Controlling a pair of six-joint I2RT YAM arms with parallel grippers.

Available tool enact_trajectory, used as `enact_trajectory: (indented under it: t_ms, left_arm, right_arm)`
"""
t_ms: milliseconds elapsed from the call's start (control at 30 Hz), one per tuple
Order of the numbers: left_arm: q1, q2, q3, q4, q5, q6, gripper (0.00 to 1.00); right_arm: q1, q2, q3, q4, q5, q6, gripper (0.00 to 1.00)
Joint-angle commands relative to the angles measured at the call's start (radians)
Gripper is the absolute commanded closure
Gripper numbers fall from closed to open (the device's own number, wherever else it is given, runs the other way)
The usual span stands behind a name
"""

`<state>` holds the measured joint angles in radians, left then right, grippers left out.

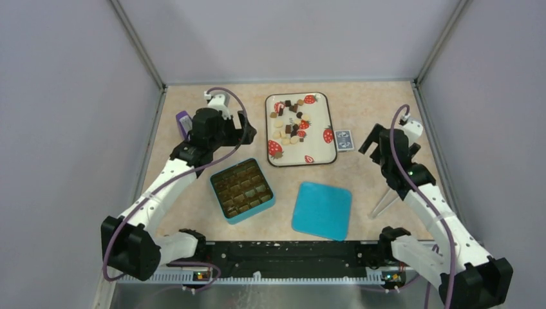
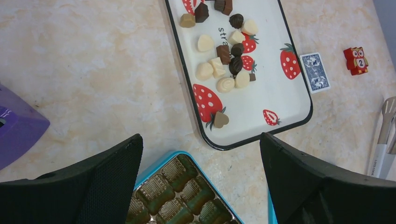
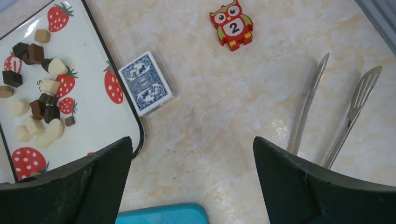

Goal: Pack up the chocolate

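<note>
Chocolate (image 1: 291, 125) in dark, tan and cream bites lies clustered on the strawberry tray (image 1: 322, 116) at the back. Around you stand plain grey walls (image 1: 64, 96), enclosing a beige marbled table (image 1: 367, 103). Nearer you, the teal lid (image 1: 322, 210) lies just beside the open teal box (image 1: 241, 191). Your left gripper (image 2: 200, 139) hangs spread wide between box and tray, and your right gripper (image 3: 191, 140) equally wide between tray and tongs (image 3: 327, 112), neither grasping anything. Smallest are the chocolate pieces.

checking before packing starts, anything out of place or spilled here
Nothing spilled or damaged: the chocolates all lie on the strawberry tray. The card deck beside the tray and the orange owl figure look out of place, unrelated to packing.
</note>
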<state>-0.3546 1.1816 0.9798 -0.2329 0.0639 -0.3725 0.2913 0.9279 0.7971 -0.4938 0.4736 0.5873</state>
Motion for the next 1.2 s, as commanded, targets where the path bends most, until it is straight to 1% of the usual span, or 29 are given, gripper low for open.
enact_trajectory:
  t_ms: [0, 67, 167, 233, 333, 367, 400, 500, 567, 633, 733, 833, 967, 1033, 1167]
  left_arm:
    - [0.0, 0.012, 0.049, 0.065, 0.0, 0.026, 0.01]
    - [0.0, 0.019, 0.068, 0.06, -0.026, 0.043, 0.01]
    - [0.0, 0.046, 0.098, 0.053, 0.011, 0.094, 0.01]
    - [0.0, 0.071, 0.115, 0.05, 0.065, 0.119, 0.01]
    - [0.0, 0.104, 0.123, 0.055, 0.152, 0.13, 0.01]
    - [0.001, 0.111, 0.122, 0.058, 0.178, 0.129, 0.01]
    - [0.0, 0.12, 0.119, 0.061, 0.203, 0.126, 0.01]
    - [-0.001, 0.141, 0.11, 0.068, 0.245, 0.131, 0.01]
    - [-0.001, 0.153, 0.109, 0.066, 0.236, 0.148, 0.01]
    - [-0.001, 0.163, 0.118, 0.054, 0.213, 0.168, 0.01]
    - [0.0, 0.169, 0.127, 0.041, 0.193, 0.184, 0.01]
    - [-0.001, 0.178, 0.117, 0.053, 0.201, 0.178, 0.01]
    - [-0.001, 0.189, 0.116, 0.055, 0.2, 0.172, 0.01]
    - [-0.001, 0.185, 0.118, 0.048, 0.19, 0.177, 0.01]
    - [-0.001, 0.189, 0.117, 0.041, 0.174, 0.18, 0.01]
  right_arm:
    - [-0.004, -0.09, -0.042, 0.043, 0.085, 0.022, 0.03]
    - [-0.004, -0.14, -0.07, 0.061, 0.091, 0.012, 0.03]
    - [-0.004, -0.173, -0.096, 0.067, 0.1, 0.006, 0.03]
    - [-0.008, -0.153, -0.082, 0.044, 0.114, 0.005, 0.03]
    - [-0.039, -0.066, -0.015, -0.071, 0.141, 0.034, 0.03]
    - [-0.066, -0.034, 0.006, -0.101, 0.128, 0.044, 0.02]
    - [-0.112, -0.001, 0.023, -0.114, 0.074, 0.035, 0.02]
    - [-0.345, 0.102, 0.063, -0.142, -0.162, 0.028, 0.02]
    - [-0.43, 0.158, 0.072, -0.158, -0.25, 0.032, 0.02]
    - [-0.446, 0.193, 0.071, -0.174, -0.235, 0.048, 0.03]
    - [-0.446, 0.228, 0.042, -0.161, -0.231, 0.062, 0.07]
    - [-0.446, 0.253, -0.029, -0.083, -0.253, 0.073, 0.17]
    - [-0.446, 0.302, -0.118, 0.002, -0.258, 0.088, 0.42]
    - [-0.446, 0.332, -0.138, 0.028, -0.274, 0.089, 0.51]
    - [-0.446, 0.386, -0.156, 0.057, -0.286, 0.082, 0.62]
